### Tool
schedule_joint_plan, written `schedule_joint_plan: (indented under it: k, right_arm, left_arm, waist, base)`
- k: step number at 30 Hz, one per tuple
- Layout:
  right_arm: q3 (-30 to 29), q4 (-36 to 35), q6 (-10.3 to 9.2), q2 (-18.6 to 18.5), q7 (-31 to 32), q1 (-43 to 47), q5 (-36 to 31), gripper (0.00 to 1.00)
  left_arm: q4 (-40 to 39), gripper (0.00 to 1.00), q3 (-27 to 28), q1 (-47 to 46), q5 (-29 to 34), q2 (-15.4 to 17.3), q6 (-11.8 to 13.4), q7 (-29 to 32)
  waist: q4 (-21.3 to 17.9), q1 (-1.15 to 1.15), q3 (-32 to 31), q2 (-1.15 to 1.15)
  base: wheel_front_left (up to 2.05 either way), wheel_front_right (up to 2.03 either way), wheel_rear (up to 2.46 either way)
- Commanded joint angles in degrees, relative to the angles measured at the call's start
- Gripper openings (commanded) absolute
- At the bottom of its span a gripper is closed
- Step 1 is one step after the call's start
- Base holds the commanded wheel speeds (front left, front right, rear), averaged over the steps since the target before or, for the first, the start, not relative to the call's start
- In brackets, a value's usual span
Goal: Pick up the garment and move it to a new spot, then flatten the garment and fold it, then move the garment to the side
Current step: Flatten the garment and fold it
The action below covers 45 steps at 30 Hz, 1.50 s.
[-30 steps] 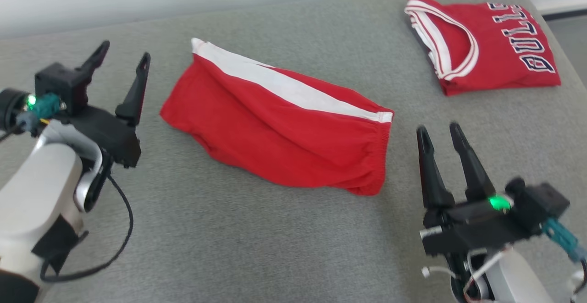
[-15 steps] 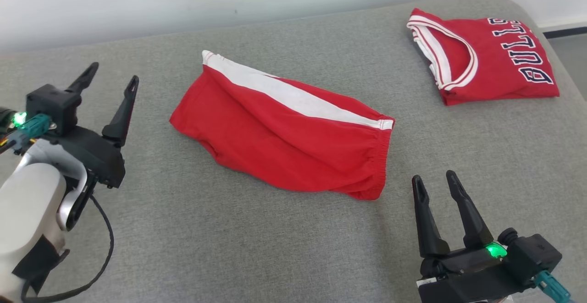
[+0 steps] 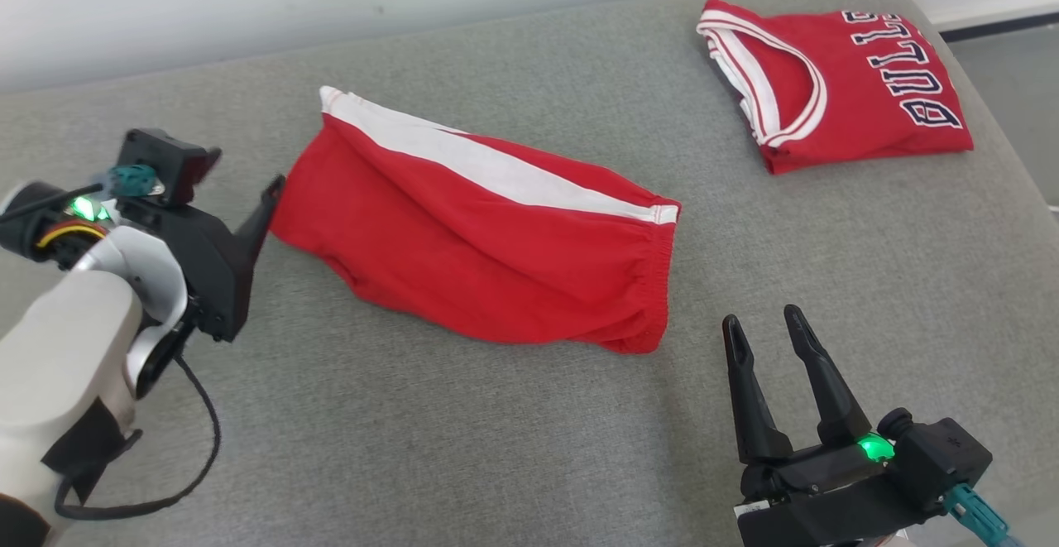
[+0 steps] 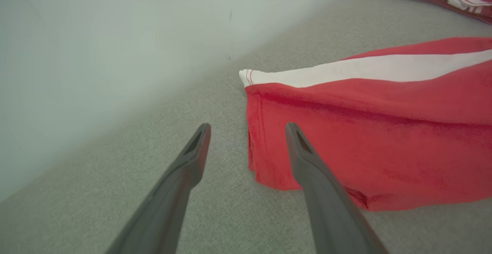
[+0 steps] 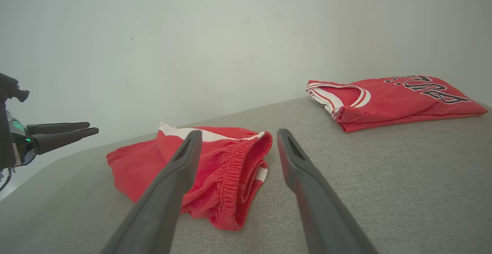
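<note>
Lying across the middle of a grey padded surface is a pair of red shorts, doubled over lengthwise and loosely rumpled. A broad white stripe runs along their upper edge from 10 o'clock toward 3 o'clock. Their gathered elastic waistband forms the end nearest 4 o'clock.

At 9 o'clock in the head view, the left gripper reaches in on its pale forearm. Its two dark fingers are spread wide and have hold of nothing. In its own wrist view, one finger crosses in front of the hem corner of the shorts while the other lies over bare grey fabric. Whether the nearer finger touches the cloth cannot be told.

At 5 o'clock, the right gripper points up toward the waistband end, a little apart from it. Its fingers are also parted and empty, and a green light glows on its housing. Its wrist view frames the open waistband between the two fingers.

At 1 o'clock, well apart from the shorts, a red jersey with white trim and dark lettering lies neatly folded near the rounded corner of the surface. A pale wall rises behind the far edge, along 12 o'clock.
</note>
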Motion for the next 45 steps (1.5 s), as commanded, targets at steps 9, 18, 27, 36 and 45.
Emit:
schedule_joint_plan:
  k: [9,18,27,36,45]
  right_arm:
    - [1.0,0.5,-0.16,0.6,0.0,-2.2,-0.1,1.00]
    - [1.7,0.9,-0.16,1.3,0.0,-3.7,0.0,1.00]
    - [1.7,1.5,-0.16,1.6,0.0,-4.3,-0.5,1.00]
    - [1.7,2.6,-0.16,1.3,0.0,-3.9,-1.1,1.00]
    - [-0.8,3.5,-0.16,0.9,0.0,-1.1,-1.1,1.00]
  left_arm:
    - [1.7,1.00,-6.8,-2.7,-4.3,1.5,0.1,6.4]
    - [5.0,1.00,-10.9,-6.1,-6.9,2.7,0.1,9.2]
    - [5.6,0.00,-14.8,-6.8,-11.5,1.8,0.1,14.2]
    - [7.4,0.00,-14.0,-6.7,-14.0,0.0,0.1,8.4]
    - [5.6,0.00,-12.6,-1.4,-16.4,-1.7,0.4,0.6]
  waist:
    - [-2.9,0.00,3.5,0.00]
    - [-5.0,0.00,6.4,0.00]
    - [-5.0,0.00,6.6,0.00]
    - [-2.1,0.00,3.4,0.00]
    - [3.3,0.00,-2.2,0.00]
  base:
    - [0.00,0.00,0.00]
    - [0.00,0.00,0.00]
    - [0.00,0.00,0.00]
    - [0.00,0.00,0.00]
    - [0.00,0.00,0.00]
